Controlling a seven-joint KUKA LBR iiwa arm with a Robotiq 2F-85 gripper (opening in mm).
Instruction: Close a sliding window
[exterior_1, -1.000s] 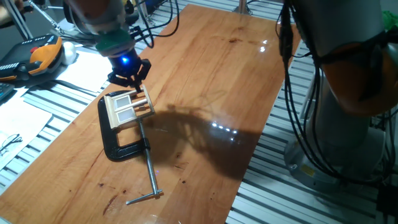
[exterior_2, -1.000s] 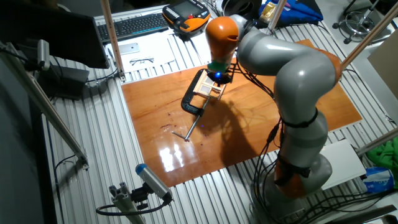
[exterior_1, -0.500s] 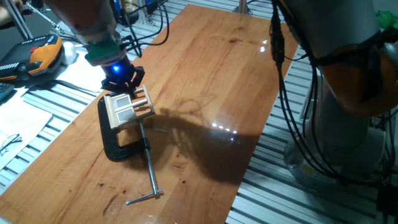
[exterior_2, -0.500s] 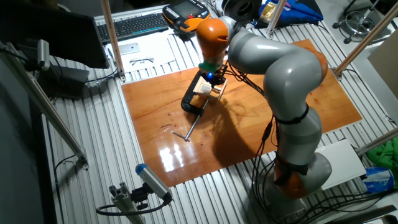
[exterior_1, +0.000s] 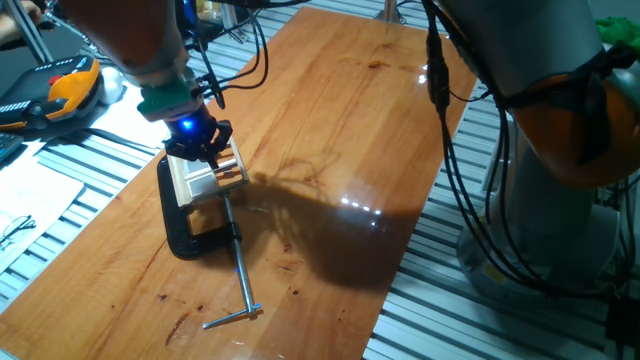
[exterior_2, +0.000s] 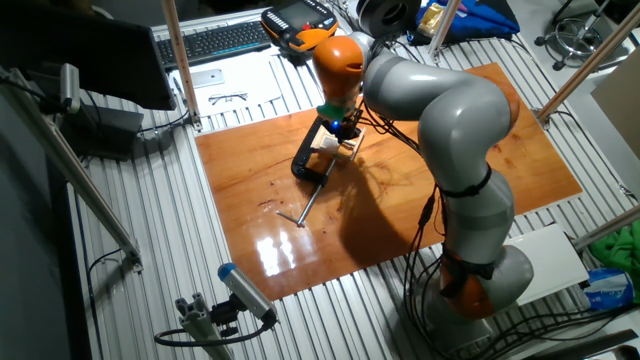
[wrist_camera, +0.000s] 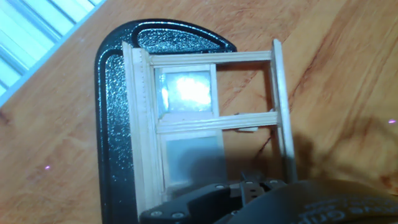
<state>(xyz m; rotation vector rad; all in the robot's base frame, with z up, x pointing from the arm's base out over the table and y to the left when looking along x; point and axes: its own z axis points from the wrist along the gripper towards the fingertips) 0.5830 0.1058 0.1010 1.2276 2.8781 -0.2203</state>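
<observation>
From one fixed view, my gripper (exterior_1: 200, 150) sits low over the far end of the sliding window (exterior_1: 207, 176), which lies flat near the left edge of the wooden table (exterior_1: 330, 120), held in the black C-clamp (exterior_1: 190, 232) whose long screw (exterior_1: 240, 275) runs out toward the near edge. The blue light on my wrist glows just above the frame. Whether my fingers stand apart or together I cannot tell here; they are dark against the dark clamp.

From the other fixed view, my arm (exterior_2: 440, 110) bends over the table and hides the far part of the window (exterior_2: 342, 148); the near pane and the right rail show beside the clamp (exterior_2: 310, 165). The fingers are too small to read.

In the hand view, the window (wrist_camera: 205, 121) fills the picture: a thin beige frame, two pale panes (wrist_camera: 186, 93) stacked against the left rail, and an uncovered gap on the right where bare table shows through. The clamp (wrist_camera: 115, 112) backs the left side. My own housing blocks the bottom edge, so the fingers are out of sight and their state is unknown.

I judge this piece light and frail: slim rails, thin slats, likely to crack under squeeze. The clamp fixes it, so I would push the sash's edge or its middle cross rail (wrist_camera: 217, 121), gently, along the track, not pinch the panes.
</observation>
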